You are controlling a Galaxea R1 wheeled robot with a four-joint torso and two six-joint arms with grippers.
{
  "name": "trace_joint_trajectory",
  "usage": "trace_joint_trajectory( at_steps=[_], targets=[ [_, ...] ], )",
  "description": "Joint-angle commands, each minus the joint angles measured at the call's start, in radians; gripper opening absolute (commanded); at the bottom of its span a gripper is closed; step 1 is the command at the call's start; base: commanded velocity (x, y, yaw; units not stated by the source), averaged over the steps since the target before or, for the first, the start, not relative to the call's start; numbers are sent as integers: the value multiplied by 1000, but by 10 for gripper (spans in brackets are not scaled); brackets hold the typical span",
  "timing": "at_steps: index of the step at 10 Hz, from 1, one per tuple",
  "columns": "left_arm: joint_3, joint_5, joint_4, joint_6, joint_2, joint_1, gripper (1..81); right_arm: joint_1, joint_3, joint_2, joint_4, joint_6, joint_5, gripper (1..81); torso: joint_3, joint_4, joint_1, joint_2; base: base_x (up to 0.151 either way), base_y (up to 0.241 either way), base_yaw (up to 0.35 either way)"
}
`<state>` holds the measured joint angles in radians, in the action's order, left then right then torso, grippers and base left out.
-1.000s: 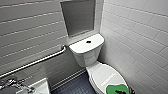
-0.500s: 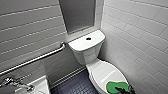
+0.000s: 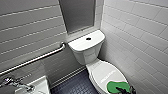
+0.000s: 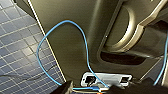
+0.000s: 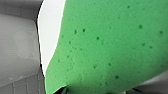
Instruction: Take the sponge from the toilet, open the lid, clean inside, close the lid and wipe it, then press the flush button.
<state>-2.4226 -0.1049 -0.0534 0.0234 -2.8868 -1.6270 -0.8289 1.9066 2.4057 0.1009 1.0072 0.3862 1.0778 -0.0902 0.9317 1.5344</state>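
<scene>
In a white-tiled bathroom, the green sponge [image 3: 113, 86] lies on the toilet's [image 3: 87, 51] shut lid [image 3: 102, 72] at the lower right of the frame, with the right claw [image 3: 124, 89] on it, wide or narrow I cannot tell.

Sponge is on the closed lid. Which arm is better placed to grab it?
Right, likely. Its gripper is at the sponge on the lid; the left wrist view faces floor tiles.

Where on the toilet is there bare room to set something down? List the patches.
Tank top either side of the flush button; the lid between tank and sponge. Crowded at the lid's front, by the right hand.
</scene>
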Motion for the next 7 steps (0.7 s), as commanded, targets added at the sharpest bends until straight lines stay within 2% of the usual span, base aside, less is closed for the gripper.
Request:
trace_joint_trajectory(
  at_steps=[1,5,7],
  targets=[
    [8,88,-11,-2,12,-43,811,40,77,-8,-4,-4,16,811,0,0,0,0,0,0,0],
    [8,94,-13,-2,13,-46,811,7,238,95,7,-15,33,811,0,0,0,0,0,0,0],
    [8,94,-17,-2,15,-47,811,-5,273,124,20,-13,33,811,0,0,0,1,0,0,0]
  ],
)
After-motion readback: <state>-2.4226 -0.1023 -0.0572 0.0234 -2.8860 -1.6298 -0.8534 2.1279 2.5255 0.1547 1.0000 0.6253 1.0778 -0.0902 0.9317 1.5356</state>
